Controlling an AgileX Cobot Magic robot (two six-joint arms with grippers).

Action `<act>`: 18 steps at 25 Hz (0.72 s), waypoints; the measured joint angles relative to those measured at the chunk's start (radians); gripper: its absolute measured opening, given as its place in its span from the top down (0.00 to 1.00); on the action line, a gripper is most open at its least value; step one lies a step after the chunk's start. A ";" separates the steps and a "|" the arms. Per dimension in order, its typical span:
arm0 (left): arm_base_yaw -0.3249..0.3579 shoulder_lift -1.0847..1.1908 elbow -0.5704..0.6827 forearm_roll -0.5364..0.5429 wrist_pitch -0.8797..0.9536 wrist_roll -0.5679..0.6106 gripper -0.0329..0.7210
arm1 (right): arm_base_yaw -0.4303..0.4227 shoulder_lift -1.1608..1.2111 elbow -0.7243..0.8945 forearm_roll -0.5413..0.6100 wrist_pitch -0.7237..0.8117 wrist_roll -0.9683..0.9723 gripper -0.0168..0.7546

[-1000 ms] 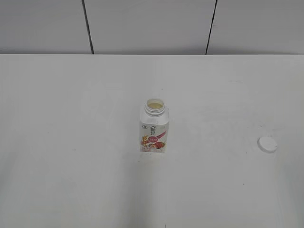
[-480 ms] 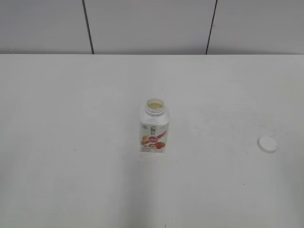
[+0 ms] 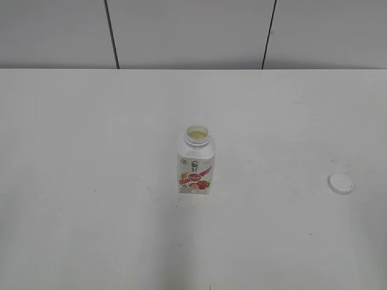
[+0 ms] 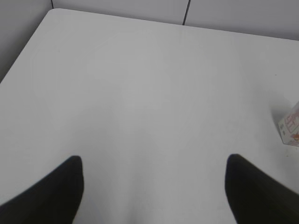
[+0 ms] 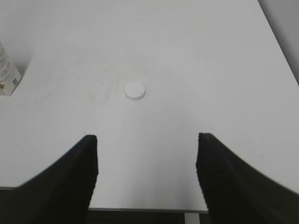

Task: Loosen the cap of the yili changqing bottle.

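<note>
The yili changqing bottle (image 3: 196, 162) stands upright in the middle of the white table, its neck open and pale liquid showing inside. Its edge shows at the right of the left wrist view (image 4: 290, 126) and at the left of the right wrist view (image 5: 7, 72). The white cap (image 3: 340, 183) lies flat on the table far to the bottle's right, also seen in the right wrist view (image 5: 135, 91). My left gripper (image 4: 153, 175) is open and empty over bare table. My right gripper (image 5: 147, 158) is open and empty near the table's front edge, short of the cap. Neither gripper shows in the exterior view.
The white table (image 3: 91, 181) runs back to a grey panelled wall (image 3: 187, 30). Its front edge shows in the right wrist view (image 5: 140, 209), and its far left corner in the left wrist view (image 4: 51, 11).
Nothing has visibly changed; the bottle and the cap stay where they were.
</note>
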 joint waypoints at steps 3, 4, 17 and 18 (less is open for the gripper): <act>0.000 0.000 0.000 0.000 0.000 0.000 0.21 | 0.000 0.000 0.000 0.000 0.000 0.000 0.30; 0.000 0.000 0.000 0.000 0.000 0.001 0.21 | 0.000 0.000 0.000 0.000 0.000 0.000 0.30; 0.000 0.000 0.000 -0.061 0.000 0.110 0.21 | 0.000 0.000 0.000 0.000 0.000 0.000 0.30; 0.000 0.000 0.000 -0.064 0.000 0.110 0.21 | 0.000 0.000 0.000 0.000 0.000 0.000 0.30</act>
